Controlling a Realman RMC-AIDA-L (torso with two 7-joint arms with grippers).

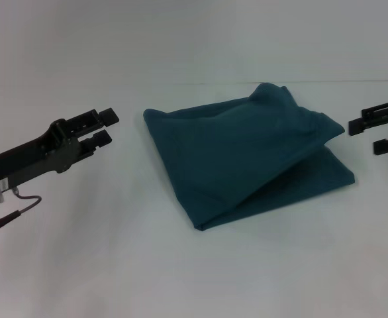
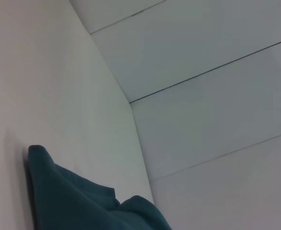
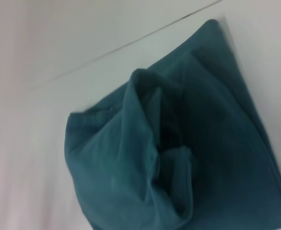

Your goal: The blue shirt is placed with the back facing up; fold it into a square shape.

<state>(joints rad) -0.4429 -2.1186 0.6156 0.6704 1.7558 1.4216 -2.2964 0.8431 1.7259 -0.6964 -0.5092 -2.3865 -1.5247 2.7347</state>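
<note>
Left gripper (image 1: 103, 126), nearest the camera, hovers beside the shirt (image 1: 247, 152) with fingers slightly parted and empty. Shirt: folded to a rough, skewed quadrilateral mid-counter (image 1: 181, 278), its right-hand layers bunched. Right gripper (image 1: 365, 136), just off the shirt's right corner, fingers apart, empty. Folding appears nearly finished; the next move likely calls for squaring the loose right edge.

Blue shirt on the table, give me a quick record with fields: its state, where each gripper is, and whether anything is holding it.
item: blue shirt
state: folded into a rough, skewed, layered bundle, edges uneven
surface: white table
left gripper: open, off the shirt's left side, apart from it
right gripper: open, off the shirt's right side, apart from it
held: no
</note>
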